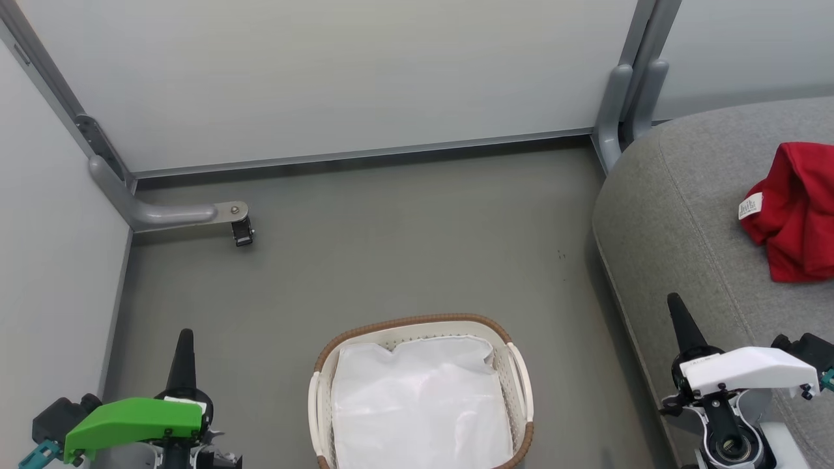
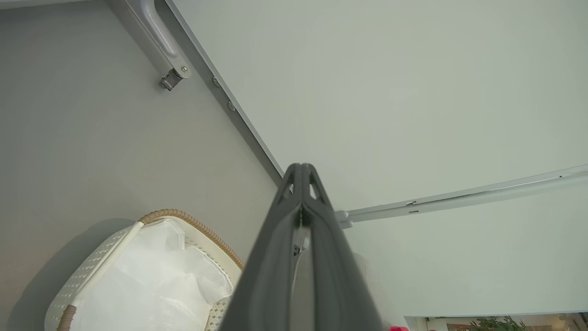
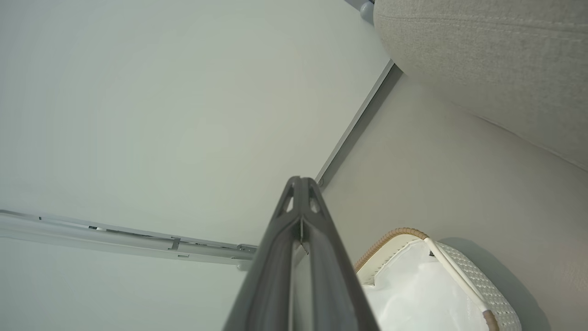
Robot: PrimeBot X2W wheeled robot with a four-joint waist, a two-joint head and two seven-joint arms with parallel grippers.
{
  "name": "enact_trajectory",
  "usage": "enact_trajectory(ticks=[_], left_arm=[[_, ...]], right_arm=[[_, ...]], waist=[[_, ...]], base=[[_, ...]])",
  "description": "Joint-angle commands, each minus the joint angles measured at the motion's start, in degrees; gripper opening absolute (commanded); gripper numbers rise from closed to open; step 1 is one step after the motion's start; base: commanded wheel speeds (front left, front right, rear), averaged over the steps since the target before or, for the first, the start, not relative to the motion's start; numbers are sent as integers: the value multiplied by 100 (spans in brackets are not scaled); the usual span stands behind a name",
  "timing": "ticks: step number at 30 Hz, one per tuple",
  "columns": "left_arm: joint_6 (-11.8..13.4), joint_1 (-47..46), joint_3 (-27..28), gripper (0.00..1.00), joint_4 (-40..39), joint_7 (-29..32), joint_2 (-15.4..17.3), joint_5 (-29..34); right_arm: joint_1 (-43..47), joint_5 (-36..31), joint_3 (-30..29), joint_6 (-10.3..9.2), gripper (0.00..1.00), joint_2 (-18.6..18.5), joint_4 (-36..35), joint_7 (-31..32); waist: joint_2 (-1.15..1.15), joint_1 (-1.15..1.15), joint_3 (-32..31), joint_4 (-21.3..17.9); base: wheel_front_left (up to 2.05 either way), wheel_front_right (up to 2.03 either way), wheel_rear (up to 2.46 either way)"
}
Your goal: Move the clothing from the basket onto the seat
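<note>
The soft bright-red garment (image 1: 798,215) on the large light-grey woven seat cushion (image 1: 677,215) is cut off by the head view's right edge, and the print on its small white label (image 1: 750,206) is too small to read. The white perforated plastic basket with a brown woven rim (image 1: 417,321) runs past the bottom edge, a crumpled white sheet (image 1: 420,404) hiding its floor.

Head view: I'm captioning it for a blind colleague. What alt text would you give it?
Red clothing lies on the grey seat at right, while the basket on the floor at bottom centre holds a white sheet. The left claw and right claw, both shut, point up from the lower corners.
</note>
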Motion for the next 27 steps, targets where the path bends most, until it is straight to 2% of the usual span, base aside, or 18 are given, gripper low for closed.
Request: enact_trajectory(ticks=[1, 27], left_arm=[[-36, -150, 44, 0, -67, 37, 31, -157], [-75, -195, 171, 0, -202, 394, 39, -1416]], right_arm=[[28, 159, -35, -3, 0, -33, -82, 45], [153, 1537, -177, -4, 0, -44, -264, 392]], waist=[[0, 0, -5, -1], [0, 0, -94, -20]], base=[[0, 0, 0], [0, 0, 0]])
